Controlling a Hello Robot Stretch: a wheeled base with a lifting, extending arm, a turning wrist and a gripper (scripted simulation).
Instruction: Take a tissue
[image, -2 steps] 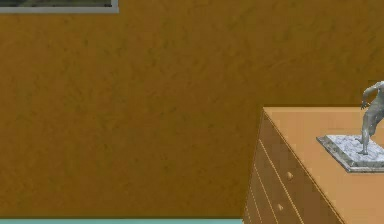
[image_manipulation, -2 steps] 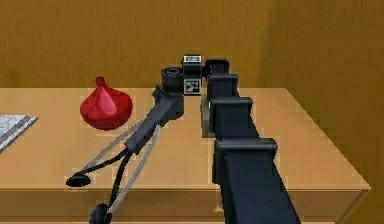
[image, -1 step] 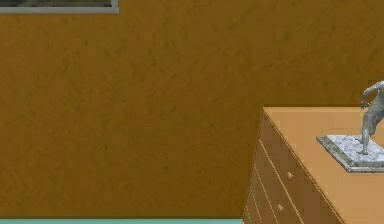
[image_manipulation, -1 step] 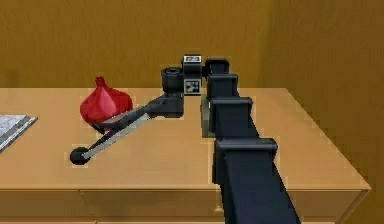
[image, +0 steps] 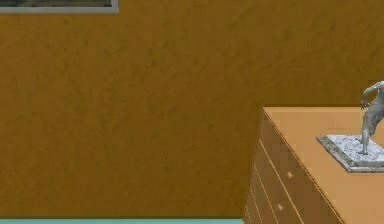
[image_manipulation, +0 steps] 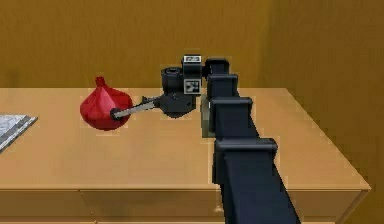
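On the wooden dresser (image_manipulation: 150, 155), gripper (image_manipulation: 128, 112) at a red rounded object (image_manipulation: 98, 108).

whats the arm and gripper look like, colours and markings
The arm is a dark, nearly black square bar built of stepped, box-like segments. At its far end sit two small white squares with black marks. The gripper has a dark rounded body and two thin grey fingers.

red rounded blob with pointed top (image_manipulation: 103, 104), standing upright on light brown wooden desk (image_manipulation: 120, 160), toward arm side view's left
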